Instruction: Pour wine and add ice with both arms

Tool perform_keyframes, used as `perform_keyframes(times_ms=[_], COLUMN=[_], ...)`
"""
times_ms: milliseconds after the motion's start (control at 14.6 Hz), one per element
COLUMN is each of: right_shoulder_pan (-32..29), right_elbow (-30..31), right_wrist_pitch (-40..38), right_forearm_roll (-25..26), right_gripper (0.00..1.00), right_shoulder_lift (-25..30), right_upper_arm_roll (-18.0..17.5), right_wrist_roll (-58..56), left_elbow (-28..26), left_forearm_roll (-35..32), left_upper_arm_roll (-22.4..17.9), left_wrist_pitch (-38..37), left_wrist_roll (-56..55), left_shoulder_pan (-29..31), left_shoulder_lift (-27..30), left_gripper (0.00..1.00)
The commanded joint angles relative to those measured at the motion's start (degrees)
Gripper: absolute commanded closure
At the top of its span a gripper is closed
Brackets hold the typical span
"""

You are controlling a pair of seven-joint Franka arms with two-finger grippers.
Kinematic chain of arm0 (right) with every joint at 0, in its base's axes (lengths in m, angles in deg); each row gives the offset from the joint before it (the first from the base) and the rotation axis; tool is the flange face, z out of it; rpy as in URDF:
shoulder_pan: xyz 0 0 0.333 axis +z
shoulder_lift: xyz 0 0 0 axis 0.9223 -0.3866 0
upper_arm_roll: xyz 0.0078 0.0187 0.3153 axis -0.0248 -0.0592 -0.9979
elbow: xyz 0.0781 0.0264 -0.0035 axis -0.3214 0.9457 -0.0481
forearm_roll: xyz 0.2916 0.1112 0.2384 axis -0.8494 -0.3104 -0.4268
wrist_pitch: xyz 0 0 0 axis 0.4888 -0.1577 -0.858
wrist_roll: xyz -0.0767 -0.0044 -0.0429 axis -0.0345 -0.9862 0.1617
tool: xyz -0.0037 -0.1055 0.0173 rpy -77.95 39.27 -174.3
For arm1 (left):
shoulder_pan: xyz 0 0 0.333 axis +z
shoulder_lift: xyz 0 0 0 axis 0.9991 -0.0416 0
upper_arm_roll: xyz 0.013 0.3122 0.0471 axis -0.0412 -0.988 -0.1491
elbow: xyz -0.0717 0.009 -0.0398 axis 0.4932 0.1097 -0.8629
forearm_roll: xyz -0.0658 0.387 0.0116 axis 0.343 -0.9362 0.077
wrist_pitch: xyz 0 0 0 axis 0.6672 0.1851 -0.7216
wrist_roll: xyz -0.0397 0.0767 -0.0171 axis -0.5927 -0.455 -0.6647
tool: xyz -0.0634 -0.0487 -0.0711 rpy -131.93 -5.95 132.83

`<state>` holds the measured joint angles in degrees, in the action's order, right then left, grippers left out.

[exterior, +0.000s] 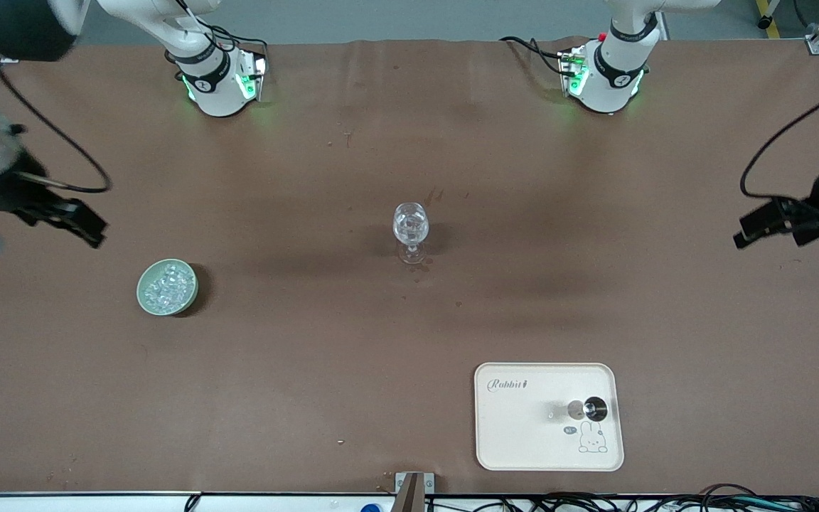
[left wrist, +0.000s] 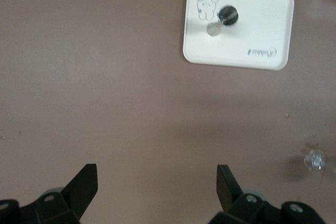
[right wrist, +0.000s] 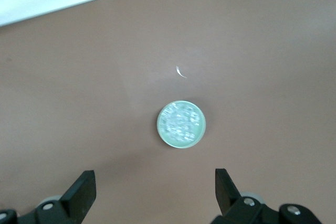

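Brown tabletop seen from a high camera, with two white robot arms, one stemmed glass, one bowl and one tray on it. One clear wine glass stands upright near the middle of the table. One pale green bowl sits toward the right arm's end, a little nearer the front camera than the glass, and holds a heap of ice, small glittering clear chunks too many and too small to count. One cream tray printed with a rabbit drawing lies close to the front camera, toward the left arm's end, and carries one small dark round object with a shiny part; what it is cannot be told. The right gripper hangs in the air over bare table at the right arm's end, its two fingers spread wide and holding nothing. The left gripper hangs over bare table at the left arm's end, likewise spread and empty. Only the front view shows both green-lit bases. The right wrist view shows the bowl of ice from straight above between spread fingers, plus a pale fleck on the table. The left wrist view shows the tray and the glass, not the bowl.
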<state>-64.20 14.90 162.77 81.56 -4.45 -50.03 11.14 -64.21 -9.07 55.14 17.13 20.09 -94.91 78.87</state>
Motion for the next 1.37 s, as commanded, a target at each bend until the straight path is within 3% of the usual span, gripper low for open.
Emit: perform_keyframes(times_ms=[0, 205, 411, 548, 822, 1027, 1301], right_shoulder_pan=[-0.95, -4.46, -6.13, -5.61, -5.61, -5.96, -6.40], right_elbow=[2.47, 7.28, 7.39, 7.04, 7.04, 7.04, 7.04], right_wrist_pitch=[-2.25, -2.70, -4.63, -4.63, -4.72, -5.24, -5.42], right_forearm_roll=[-4.19, -4.81, -8.14, -8.85, -8.85, -8.85, -8.85], right_gripper=[0.00, 0.00, 0.00, 0.00, 0.00, 0.00, 0.00], right_shoulder_lift=[3.64, 8.64, 9.28, 9.19, 9.19, 9.19, 9.19], right_upper_arm_roll=[5.69, 5.52, 5.00, 5.08, 5.08, 4.91, 4.56], right_wrist_roll=[-8.41, -12.90, -13.00, -13.00, -13.09, -13.09, -13.09], left_elbow=[-11.61, -9.46, 2.65, 7.07, 6.30, -0.89, -1.17], left_forearm_roll=[-4.67, -5.30, -4.60, -4.51, -4.42, -4.42, -4.42], left_upper_arm_roll=[2.56, 3.53, 3.97, 4.23, 4.58, 5.20, 5.38], left_wrist_pitch=[1.79, 2.93, 1.80, 0.74, -3.64, -2.26, -2.07], left_wrist_roll=[0.90, -0.59, -3.22, -3.41, -4.55, -4.55, -2.54], left_shoulder_pan=[0.35, 0.70, 0.70, 0.88, 0.62, 0.88, 0.88], left_shoulder_lift=[9.92, 6.97, -2.07, -3.86, -2.28, 2.72, 2.73], left_gripper=[0.01, 0.00, 0.00, 0.00, 0.00, 0.00, 0.00])
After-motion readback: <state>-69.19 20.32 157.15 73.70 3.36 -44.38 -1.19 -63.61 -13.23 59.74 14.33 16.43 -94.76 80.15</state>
